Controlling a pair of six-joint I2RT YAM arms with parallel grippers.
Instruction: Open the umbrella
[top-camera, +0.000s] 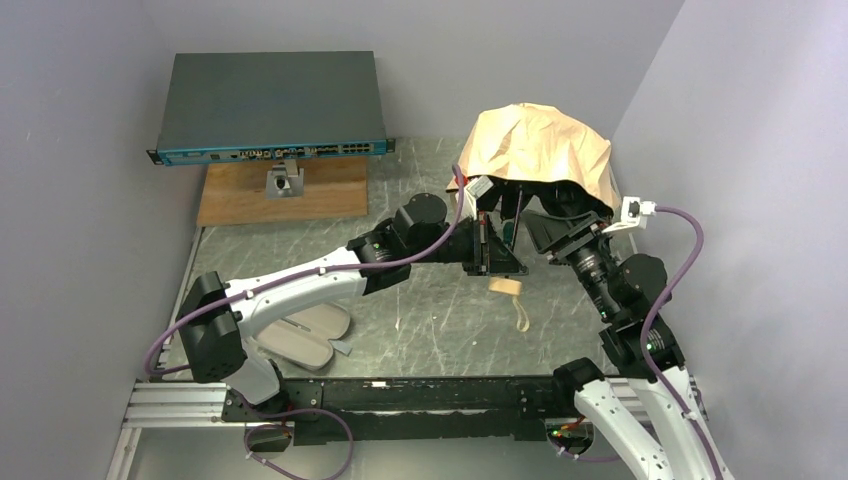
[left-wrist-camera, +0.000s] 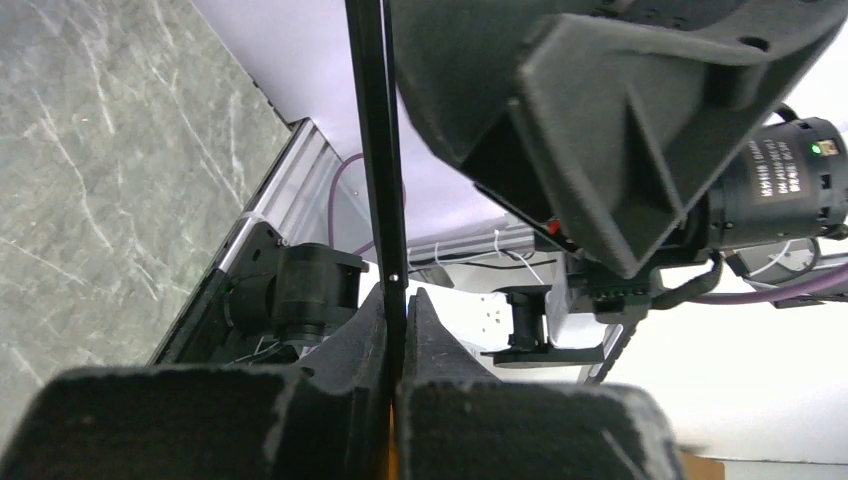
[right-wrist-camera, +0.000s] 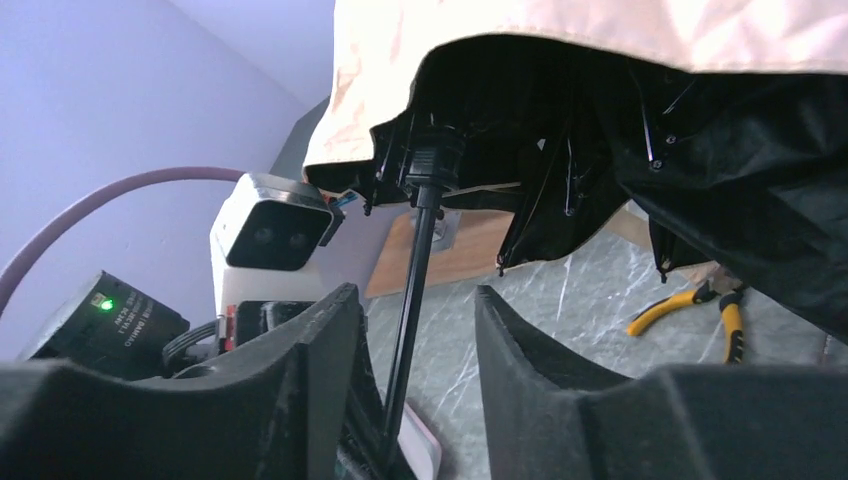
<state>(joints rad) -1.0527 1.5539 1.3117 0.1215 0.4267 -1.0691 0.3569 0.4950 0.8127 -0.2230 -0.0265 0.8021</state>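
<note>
The umbrella's tan canopy (top-camera: 540, 148) is partly spread and crumpled at the back right of the table, its black underside and ribs showing in the right wrist view (right-wrist-camera: 700, 150). The black shaft (left-wrist-camera: 380, 150) runs down from the runner (right-wrist-camera: 432, 160). My left gripper (left-wrist-camera: 398, 295) is shut on the shaft; it also shows in the top view (top-camera: 497, 252). My right gripper (right-wrist-camera: 412, 292) is open, its fingers on either side of the shaft below the runner without touching it; it sits under the canopy's edge in the top view (top-camera: 542, 230). The tan strap (top-camera: 512, 295) hangs down. The pale sleeve (top-camera: 310, 335) lies near my left arm.
A dark network switch (top-camera: 270, 105) stands on a wooden board (top-camera: 285, 190) at the back left. Yellow-handled pliers (right-wrist-camera: 690, 305) lie on the marbled table beneath the canopy. Walls close in on the left, back and right. A metal rail (top-camera: 400, 395) runs along the near edge.
</note>
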